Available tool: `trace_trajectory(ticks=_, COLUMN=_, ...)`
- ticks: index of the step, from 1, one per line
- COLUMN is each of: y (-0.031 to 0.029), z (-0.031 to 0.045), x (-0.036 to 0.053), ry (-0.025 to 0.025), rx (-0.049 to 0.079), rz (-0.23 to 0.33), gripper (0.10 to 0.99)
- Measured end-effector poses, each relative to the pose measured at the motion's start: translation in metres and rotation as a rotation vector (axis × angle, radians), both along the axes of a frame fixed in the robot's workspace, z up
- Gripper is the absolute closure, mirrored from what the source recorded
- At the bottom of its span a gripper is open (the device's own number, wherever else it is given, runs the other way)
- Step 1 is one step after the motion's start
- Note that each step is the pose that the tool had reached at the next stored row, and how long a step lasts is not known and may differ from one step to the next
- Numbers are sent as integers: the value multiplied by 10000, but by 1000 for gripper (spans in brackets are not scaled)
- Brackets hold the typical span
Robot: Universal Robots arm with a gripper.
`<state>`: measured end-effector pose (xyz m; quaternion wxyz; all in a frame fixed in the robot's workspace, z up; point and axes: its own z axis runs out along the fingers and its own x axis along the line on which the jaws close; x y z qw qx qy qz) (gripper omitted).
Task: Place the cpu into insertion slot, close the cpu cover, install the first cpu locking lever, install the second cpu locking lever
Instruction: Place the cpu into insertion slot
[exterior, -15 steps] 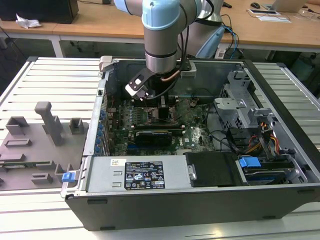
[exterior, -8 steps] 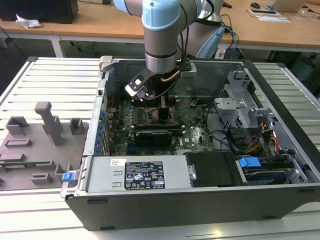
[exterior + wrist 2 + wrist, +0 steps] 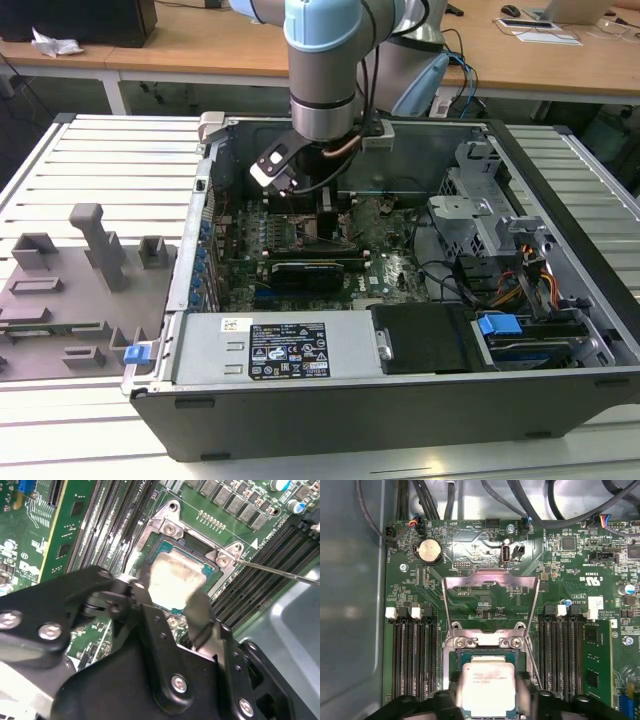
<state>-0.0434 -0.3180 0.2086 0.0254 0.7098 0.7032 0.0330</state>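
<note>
Silvery cpu (image 3: 487, 686) sits between the open pincer's fingers in the insertion slot (image 3: 485, 653).

Robotics lab, opened computer case (image 3: 400, 410), desks (image 3: 200, 45)

Cpu (image 3: 488, 687) in first wrist view: dull silvery-grey metal top, smooth, faintly smudged. Cpu cover (image 3: 470, 581): thin bare metal frame, satin sheen. Motherboard (image 3: 470, 545): glossy green lacquered board. Memory slots (image 3: 415, 655): matt black plastic, white plastic clips. Coin cell (image 3: 429, 550): shiny metal. Gripper (image 3: 172, 600) in second wrist view: matt black links, bright metal screws. Exterior view: case (image 3: 400, 400) dark grey matt metal; arm (image 3: 325, 40) glossy pale blue caps, satin grey metal; table (image 3: 90, 140) ribbed pale grey metal; fixture tray (image 3: 60, 300) on exterior view's left, matt grey plastic.
</note>
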Motion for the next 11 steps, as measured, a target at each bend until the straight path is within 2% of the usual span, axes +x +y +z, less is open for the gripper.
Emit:
trace_trajectory(ticks=1, y=0, z=8, x=1, ry=9, rx=-1, rz=-2, gripper=620)
trace_trajectory(ticks=2, y=0, z=18, x=3, ry=27, rx=-2, rz=-4, gripper=620)
trace_trajectory(ticks=4, y=0, z=31, x=5, ry=47, rx=-2, rz=-6, gripper=737)
trace_trajectory(ticks=5, y=0, z=39, x=5, ry=59, rx=-2, rz=-7, gripper=737)
trace_trajectory(ticks=8, y=0, z=45, x=6, ry=66, rx=0, rz=-7, gripper=918)
trace_trajectory(ticks=9, y=0, z=48, x=6, ry=67, rx=-2, rz=-8, gripper=918)
trace_trajectory(ticks=10, y=0, z=50, x=6, ry=67, rx=-2, rz=-9, gripper=980)
trace_trajectory(ticks=11, y=0, z=57, x=6, ry=69, rx=-3, rz=-10, gripper=980)
